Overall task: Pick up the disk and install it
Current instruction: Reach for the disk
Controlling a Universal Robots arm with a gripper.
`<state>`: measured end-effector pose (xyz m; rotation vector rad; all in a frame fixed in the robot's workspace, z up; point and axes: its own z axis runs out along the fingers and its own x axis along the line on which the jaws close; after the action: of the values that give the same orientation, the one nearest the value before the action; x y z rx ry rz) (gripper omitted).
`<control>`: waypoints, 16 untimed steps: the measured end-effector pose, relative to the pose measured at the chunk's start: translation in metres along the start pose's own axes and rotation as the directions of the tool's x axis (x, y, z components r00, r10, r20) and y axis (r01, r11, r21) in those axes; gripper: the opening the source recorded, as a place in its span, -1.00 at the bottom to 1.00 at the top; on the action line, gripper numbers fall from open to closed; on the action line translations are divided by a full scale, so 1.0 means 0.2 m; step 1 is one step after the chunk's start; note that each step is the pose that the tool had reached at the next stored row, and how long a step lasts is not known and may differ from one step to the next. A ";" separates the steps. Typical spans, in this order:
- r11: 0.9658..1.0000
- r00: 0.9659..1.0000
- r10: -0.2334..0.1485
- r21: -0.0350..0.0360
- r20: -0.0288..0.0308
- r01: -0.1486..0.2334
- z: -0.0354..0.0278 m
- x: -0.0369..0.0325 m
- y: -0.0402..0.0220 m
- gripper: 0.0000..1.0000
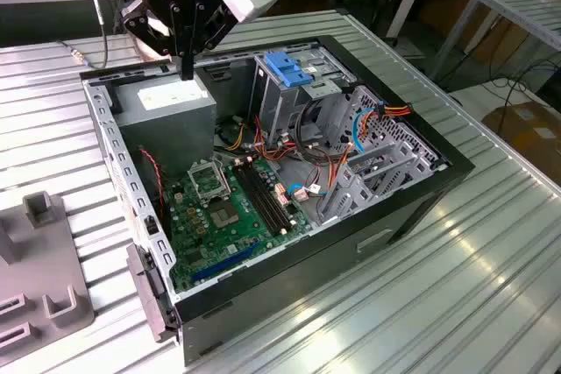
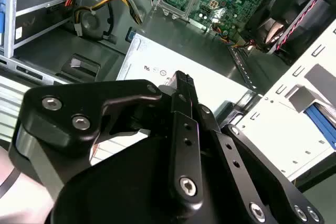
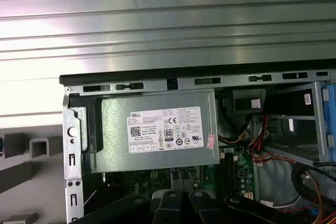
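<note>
Our end effector [image 1: 186, 74] hangs upper left in the exterior view, clenched empty over the power supply [image 1: 166, 98]; we'd travel high, clear of the case wall [image 1: 110, 142]

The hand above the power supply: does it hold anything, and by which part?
Nothing. The hand hangs shut and empty above the power supply; in the second wrist view its fingertips meet with nothing between.
</note>
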<state>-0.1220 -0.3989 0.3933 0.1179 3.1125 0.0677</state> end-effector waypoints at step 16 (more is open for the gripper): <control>1.000 1.000 0.000 0.000 0.000 0.000 0.000 0.018 -0.001 -0.80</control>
<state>-0.1255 -0.3989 0.3933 0.1180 3.1125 0.0677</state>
